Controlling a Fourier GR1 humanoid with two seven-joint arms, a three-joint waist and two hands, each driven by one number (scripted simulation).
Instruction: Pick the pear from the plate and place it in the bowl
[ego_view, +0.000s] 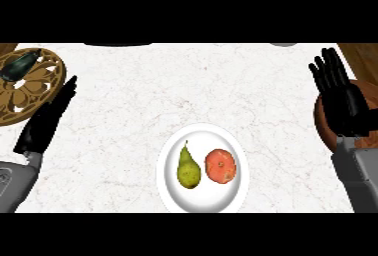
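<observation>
A green pear (188, 168) lies on the left half of a white plate (201, 200) at the counter's front centre, stem pointing away from me. Beside it on the same plate sits an orange-red round fruit (221, 166). A brown bowl (322, 120) shows at the right edge, mostly hidden behind my right hand (342, 97). That hand is open with fingers straight, raised over the bowl and well right of the plate. My left hand (46, 121) is open too, fingers straight, far to the left of the plate. Neither hand touches the pear.
A carved wooden trivet (29, 92) lies at the back left with a dark green object (18, 66) on it. The white marble counter (184, 85) stretches between both hands and behind the plate. Wooden surface shows at the far right corner.
</observation>
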